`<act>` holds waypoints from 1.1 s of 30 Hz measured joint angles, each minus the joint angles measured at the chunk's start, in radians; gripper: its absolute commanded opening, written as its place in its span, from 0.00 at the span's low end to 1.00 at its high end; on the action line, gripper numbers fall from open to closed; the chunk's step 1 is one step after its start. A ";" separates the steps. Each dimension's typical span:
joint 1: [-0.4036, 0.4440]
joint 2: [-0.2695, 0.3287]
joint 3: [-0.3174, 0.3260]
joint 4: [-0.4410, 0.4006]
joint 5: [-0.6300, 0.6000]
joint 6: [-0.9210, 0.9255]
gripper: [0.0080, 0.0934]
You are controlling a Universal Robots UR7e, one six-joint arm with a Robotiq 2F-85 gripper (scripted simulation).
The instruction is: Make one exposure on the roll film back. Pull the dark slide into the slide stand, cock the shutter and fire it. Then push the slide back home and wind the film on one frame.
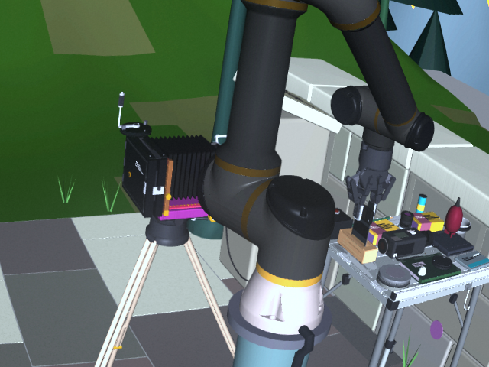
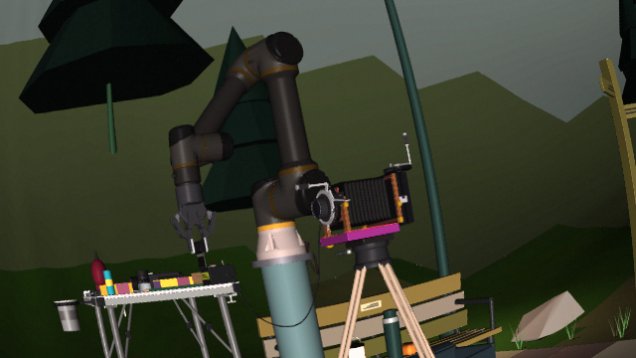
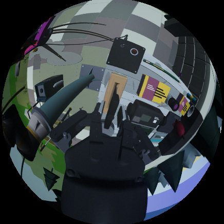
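Note:
The camera's shutter is hidden behind my arm from the side camera; the second side camera shows the lens front (image 2: 324,206). The dark slide (image 1: 364,226) (image 3: 112,106) stands upright in the wooden slide stand (image 1: 357,245) (image 3: 114,90) on the work table. My gripper (image 1: 365,208) (image 2: 198,245) (image 3: 111,117) is open right above the stand, its fingers either side of the slide's top and holding nothing. The black roll film back (image 1: 143,182) (image 2: 405,199) sits at the rear of the bellows camera on the tripod, its winding crank (image 1: 121,111) (image 2: 406,149) standing up on top.
The folding work table (image 1: 407,272) (image 2: 159,294) carries film boxes (image 1: 382,229), a handheld meter (image 1: 403,242), a red blower (image 1: 453,216) and a black box with a red button (image 3: 126,55). Tripod legs (image 1: 130,292) spread beside my base (image 1: 278,300).

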 measured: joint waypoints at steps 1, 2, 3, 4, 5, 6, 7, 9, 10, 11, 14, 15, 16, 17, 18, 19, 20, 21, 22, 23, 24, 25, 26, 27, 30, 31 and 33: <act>0.000 0.000 0.000 0.000 0.000 0.000 0.35; 0.000 0.000 0.000 0.000 0.000 0.000 0.35; 0.000 0.000 0.000 0.000 0.000 0.000 0.35; 0.000 0.000 0.000 0.000 0.000 0.000 0.35; 0.000 0.000 0.000 0.000 0.000 0.000 0.35; 0.000 0.000 0.000 0.000 0.000 0.000 0.35; 0.000 0.000 0.000 0.000 0.000 0.000 0.35; 0.000 0.000 0.000 0.000 0.000 0.000 0.35; 0.000 0.000 0.000 0.000 0.000 0.000 0.35; 0.000 0.000 0.000 0.000 0.000 0.000 0.35; 0.000 -0.001 -0.001 0.001 0.000 0.000 0.35; 0.000 -0.002 -0.001 0.002 0.000 0.000 0.35; 0.000 -0.002 -0.001 0.003 0.000 0.000 0.35; 0.000 -0.003 -0.002 0.005 0.000 0.000 0.35; 0.000 -0.004 -0.002 0.006 0.000 0.000 0.35; 0.000 -0.006 -0.003 0.008 0.000 0.000 0.35; 0.000 -0.007 -0.004 0.010 0.000 0.000 0.35; 0.000 -0.009 -0.005 0.012 0.000 0.000 0.35; 0.000 -0.010 -0.006 0.015 0.000 0.000 0.35; 0.000 -0.012 -0.007 0.018 0.000 0.000 0.35; 0.000 -0.014 -0.008 0.021 0.000 0.000 0.35; 0.000 -0.016 -0.009 0.025 0.000 0.000 0.35; 0.000 -0.019 -0.010 0.028 0.000 0.000 0.35; 0.000 -0.021 -0.012 0.032 0.000 0.000 0.35; 0.000 -0.030 -0.017 0.046 0.000 0.000 0.35; 0.000 -0.033 -0.019 0.051 0.000 0.000 0.35; 0.000 -0.039 -0.023 0.061 0.000 0.000 0.35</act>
